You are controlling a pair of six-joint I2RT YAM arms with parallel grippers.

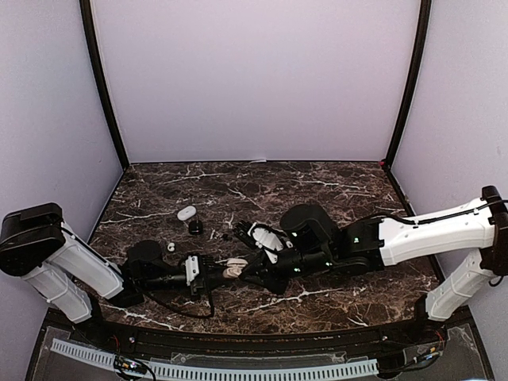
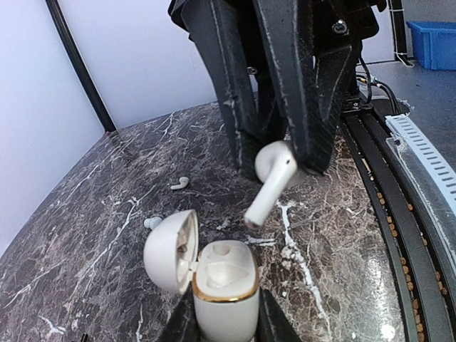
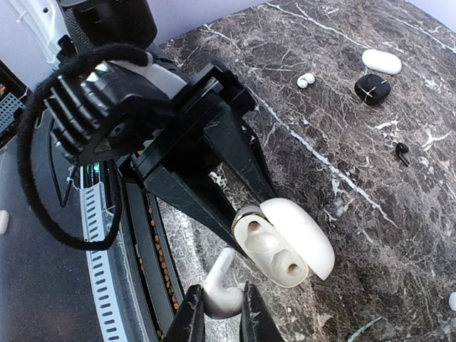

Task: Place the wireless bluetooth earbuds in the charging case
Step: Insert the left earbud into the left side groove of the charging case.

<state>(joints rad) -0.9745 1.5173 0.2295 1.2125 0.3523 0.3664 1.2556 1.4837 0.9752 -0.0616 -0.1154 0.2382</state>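
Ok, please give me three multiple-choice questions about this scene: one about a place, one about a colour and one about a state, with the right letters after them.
1. Where is the white earbud that the right pincer grips?
A. seated in a slot of the case
B. in the air close to the open charging case, not yet in it
C. on the table beside a black case

2. What colour is the rim of the open charging case?
A. blue
B. red
C. gold

3. How is the lid of the case in the left pincer?
A. swung open
B. shut
C. taken off and lying on the table

Answers:
1 B, because it hangs in the grip, short of the slots.
2 C, because a gold band rings the opening.
3 A, because the lid stands hinged aside and the slots show.
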